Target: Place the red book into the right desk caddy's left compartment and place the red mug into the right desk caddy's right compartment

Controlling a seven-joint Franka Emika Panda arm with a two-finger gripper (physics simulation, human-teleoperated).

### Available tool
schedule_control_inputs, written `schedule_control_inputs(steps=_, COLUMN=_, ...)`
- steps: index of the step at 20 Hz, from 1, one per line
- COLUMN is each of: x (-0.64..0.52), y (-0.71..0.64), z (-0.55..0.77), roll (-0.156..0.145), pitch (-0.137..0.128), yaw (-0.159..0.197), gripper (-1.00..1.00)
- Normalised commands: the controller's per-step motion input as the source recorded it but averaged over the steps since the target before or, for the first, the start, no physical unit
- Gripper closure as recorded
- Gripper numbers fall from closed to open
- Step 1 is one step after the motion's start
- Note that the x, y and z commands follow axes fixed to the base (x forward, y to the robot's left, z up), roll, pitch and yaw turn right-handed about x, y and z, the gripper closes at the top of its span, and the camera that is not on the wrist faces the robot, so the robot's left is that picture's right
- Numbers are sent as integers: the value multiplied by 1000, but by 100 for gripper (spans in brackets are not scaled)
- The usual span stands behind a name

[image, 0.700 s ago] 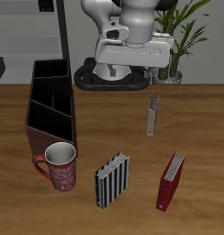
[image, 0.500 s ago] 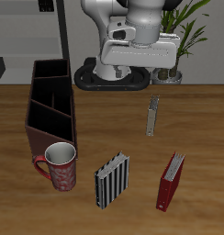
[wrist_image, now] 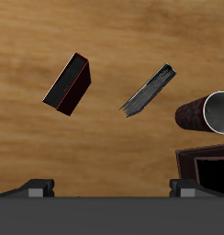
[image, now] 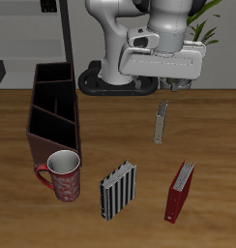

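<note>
- Swinging across since the earlier frame, the gripper (image: pixel 168 85) now hangs high over the table's back, nearer the red book's side.
- Red book (image: pixel 180 191) stands near the front edge, untouched.
- Red mug (image: pixel 64 175) sits just before the desk caddy (image: pixel 52 114).
- Striped book (image: pixel 119 189) stands between them.
- Jaws spread wide, empty.

Gripper (image: pixel 168 85): fingertips largely masked by the wrist housing in the exterior view; jaw gap not readable. In the wrist view only two dark finger stubs (wrist_image: pixel 36 186) show at the frame edge, tips cut off.

Red mug (wrist_image: pixel 204 113): cut by the frame edge in the wrist view; handle out of sight.

Desk caddy (wrist_image: pixel 206 170): one corner only in the wrist view, remainder beyond the edge; compartments not distinguishable there.

Small grey object (image: pixel 161 123) on the worktop (image: pixel 217 136): too small to identify.

Potted plant (image: pixel 199 39): partly hidden behind the robot arm.
</note>
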Motion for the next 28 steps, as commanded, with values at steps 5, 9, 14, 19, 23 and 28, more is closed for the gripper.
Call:
schedule_control_inputs(steps=5, x=252, y=265, z=-89, roll=-5, pitch=-2, yaw=13, gripper=-100)
schedule_control_inputs(steps=9, x=356, y=342, z=-198, roll=5, pitch=11, yaw=23, gripper=-100)
schedule_control_inputs(steps=14, x=247, y=395, z=-178, roll=28, pitch=6, yaw=-16, gripper=-100)
schedule_control_inputs(steps=19, x=113, y=314, z=-153, roll=34, pitch=-28, yaw=29, gripper=-100)
schedule_control_inputs(steps=23, x=155, y=250, z=-100, roll=32, pitch=-6, yaw=-4, gripper=-100)
schedule_control_inputs(steps=28, x=190, y=233, z=-36, roll=17, pitch=-21, yaw=-15, gripper=-100)
